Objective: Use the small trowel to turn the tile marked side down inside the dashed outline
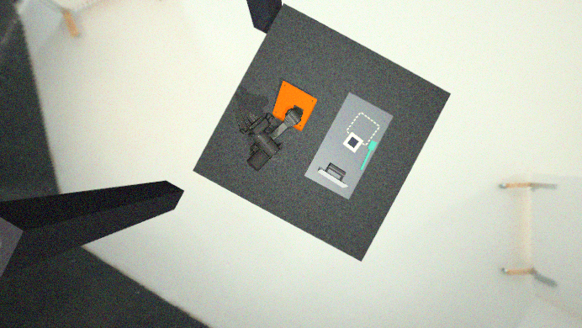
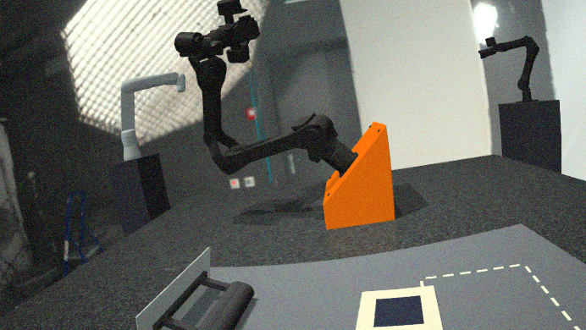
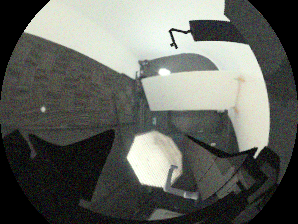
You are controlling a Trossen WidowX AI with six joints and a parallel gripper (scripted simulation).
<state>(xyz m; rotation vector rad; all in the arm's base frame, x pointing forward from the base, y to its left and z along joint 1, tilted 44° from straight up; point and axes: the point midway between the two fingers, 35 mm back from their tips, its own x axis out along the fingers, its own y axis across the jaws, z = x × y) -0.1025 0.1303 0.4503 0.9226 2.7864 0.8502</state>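
The tile [image 1: 352,142] [image 2: 399,311] lies flat on the grey mat [image 1: 328,156] [image 2: 296,288], cream with a dark square facing up. It covers part of one side of the dashed outline [image 1: 379,125] [image 2: 520,265], mostly outside it. A trowel-like tool [image 1: 333,177] [image 2: 178,288] with a pale flat blade standing on edge and a dark bar handle is at the mat's near end in the overhead view. A small turquoise tool [image 1: 373,145] with a square blade and thin handle lies along the mat's right edge. My gripper [image 3: 149,136] is open and empty, raised high, away from the mat.
The orange wedge base [image 1: 296,98] [image 2: 364,190] carries my arm beside the mat. The dark table [image 1: 404,84] [image 2: 466,190] extends around them. Other robot arms on dark pedestals [image 2: 529,131] [image 2: 144,190] stand in the background.
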